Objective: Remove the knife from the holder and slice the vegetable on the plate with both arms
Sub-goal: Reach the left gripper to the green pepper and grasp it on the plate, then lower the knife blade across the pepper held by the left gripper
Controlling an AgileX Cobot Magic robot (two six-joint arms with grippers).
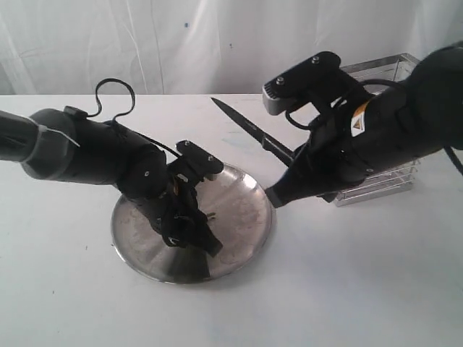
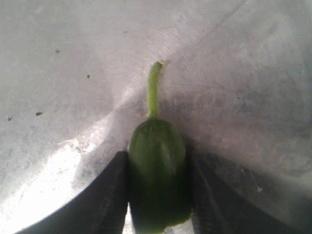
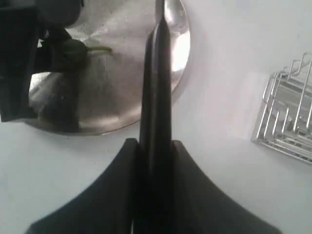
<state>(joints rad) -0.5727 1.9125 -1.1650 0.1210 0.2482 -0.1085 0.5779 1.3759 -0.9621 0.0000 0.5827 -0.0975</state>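
The knife (image 1: 246, 128) is already out of the holder (image 1: 380, 186), pinched tight in the right gripper (image 3: 153, 143) near the plate (image 1: 249, 213). The left gripper (image 1: 192, 231) squeezes the vegetable (image 2: 157, 165) down on it. No cuts yet, so all the slicing's still left.

Background only: white tabletop (image 1: 362, 289) - plain, matte, runs across the whole exterior view and also shows in the right wrist view (image 3: 234, 73). One tiny dark speck (image 1: 85, 248) sits on it near the left side. Behind the table hangs a white fabric backdrop (image 1: 181, 43) - loose vertical folds, a couple of small dark marks (image 1: 186, 25) on the cloth.
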